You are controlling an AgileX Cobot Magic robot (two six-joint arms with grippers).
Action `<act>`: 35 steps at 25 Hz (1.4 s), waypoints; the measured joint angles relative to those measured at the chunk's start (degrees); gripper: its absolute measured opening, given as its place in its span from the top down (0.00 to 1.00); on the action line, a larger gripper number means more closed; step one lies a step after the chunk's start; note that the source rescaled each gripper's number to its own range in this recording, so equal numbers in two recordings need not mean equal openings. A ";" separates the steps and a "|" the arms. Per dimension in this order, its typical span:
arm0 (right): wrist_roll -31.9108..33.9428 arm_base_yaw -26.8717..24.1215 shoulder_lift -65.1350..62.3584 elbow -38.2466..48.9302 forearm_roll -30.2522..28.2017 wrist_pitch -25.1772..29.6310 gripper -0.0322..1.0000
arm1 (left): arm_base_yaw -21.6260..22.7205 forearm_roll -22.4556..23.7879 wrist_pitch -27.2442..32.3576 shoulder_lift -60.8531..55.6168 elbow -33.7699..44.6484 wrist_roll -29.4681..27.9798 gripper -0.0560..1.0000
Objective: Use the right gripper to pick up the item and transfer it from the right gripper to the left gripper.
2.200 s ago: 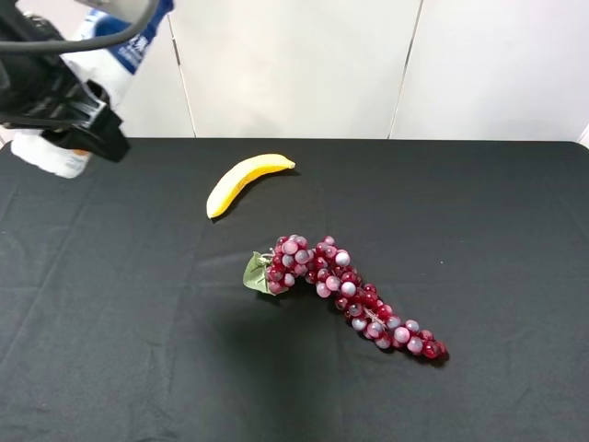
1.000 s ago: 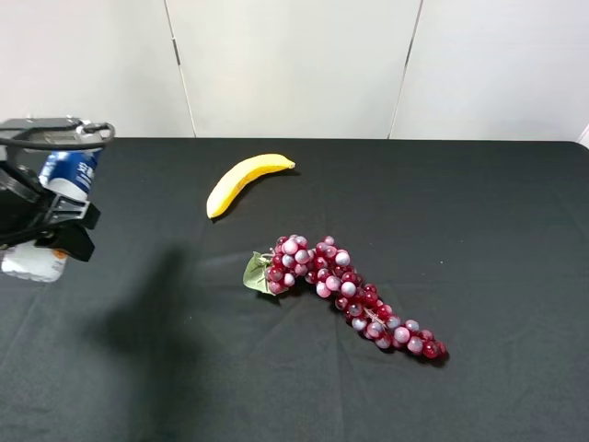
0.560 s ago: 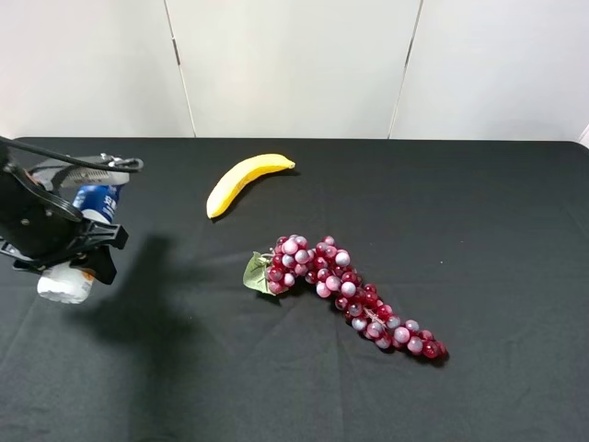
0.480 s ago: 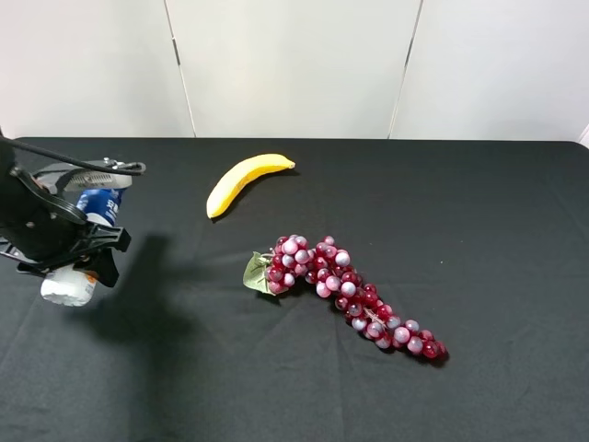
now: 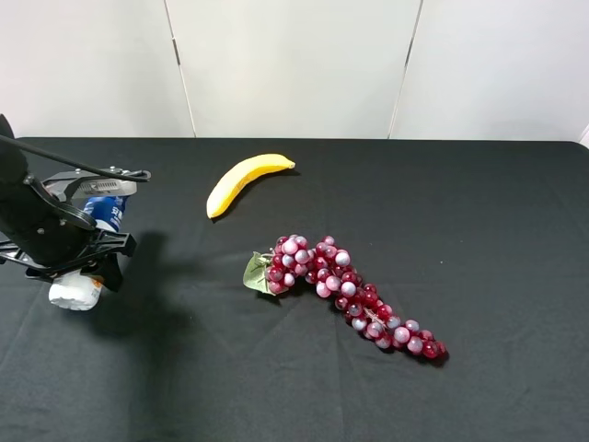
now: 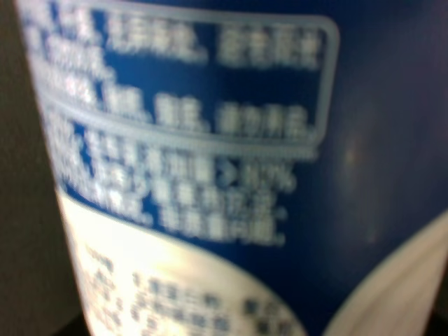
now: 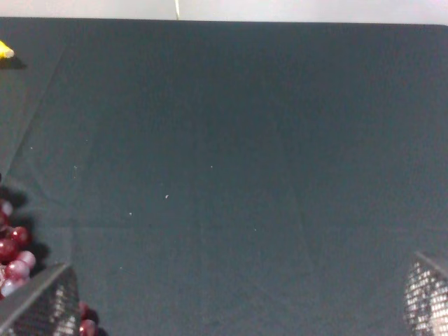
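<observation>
The item, a white bottle (image 5: 77, 291) with a blue upper label, hangs tilted at the table's left side, its white base at or just above the black cloth. My left gripper (image 5: 78, 250) is shut on its middle; the arm hides part of the bottle. In the left wrist view the bottle's blurred blue label with white print (image 6: 210, 175) fills the picture, and no fingers show. My right gripper (image 7: 234, 315) is out of the exterior high view. Its wrist view shows its two mesh-faced fingertips (image 7: 42, 308) wide apart and empty over bare cloth.
A yellow banana (image 5: 247, 180) lies at the back, left of centre. A red grape bunch (image 5: 345, 290) with a green leaf lies in the middle; its edge shows in the right wrist view (image 7: 10, 245). A white wall stands behind the black table (image 5: 497, 230).
My left gripper has carried the bottle down from high at the back left to low over the table's left side and slightly rightward. The banana and grapes have not moved.
</observation>
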 joint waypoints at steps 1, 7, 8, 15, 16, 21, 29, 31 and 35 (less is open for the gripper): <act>0.00 0.00 0.00 0.00 0.00 0.00 0.00 | 0.00 0.04 -0.07 0.00 0.00 0.00 0.95; 0.00 0.00 0.00 0.00 0.00 0.00 0.00 | 0.00 -0.07 -0.50 0.00 0.00 0.28 0.70; 0.00 0.00 0.00 0.00 0.00 0.00 0.00 | 0.00 0.00 -0.51 0.00 0.00 0.38 0.48; 0.00 0.00 0.00 0.00 0.00 0.00 0.00 | 0.00 0.32 -0.51 0.00 0.00 0.38 0.02; 0.00 0.00 0.00 0.00 0.00 0.00 0.00 | 0.00 0.32 -0.51 0.00 0.00 0.38 0.01; 0.00 0.00 0.00 0.00 0.00 0.00 0.00 | 0.00 0.32 -0.51 0.00 0.00 0.38 0.00; 0.00 0.00 0.00 0.00 0.00 0.00 0.00 | 0.00 0.32 1.41 0.00 -0.98 0.38 0.00; 0.00 0.00 0.00 0.00 0.00 0.00 0.00 | 0.00 0.36 5.49 0.00 -2.80 0.38 0.00; 0.00 0.00 0.00 0.00 0.00 0.00 0.00 | 0.00 0.61 16.72 -0.06 -8.83 0.38 0.00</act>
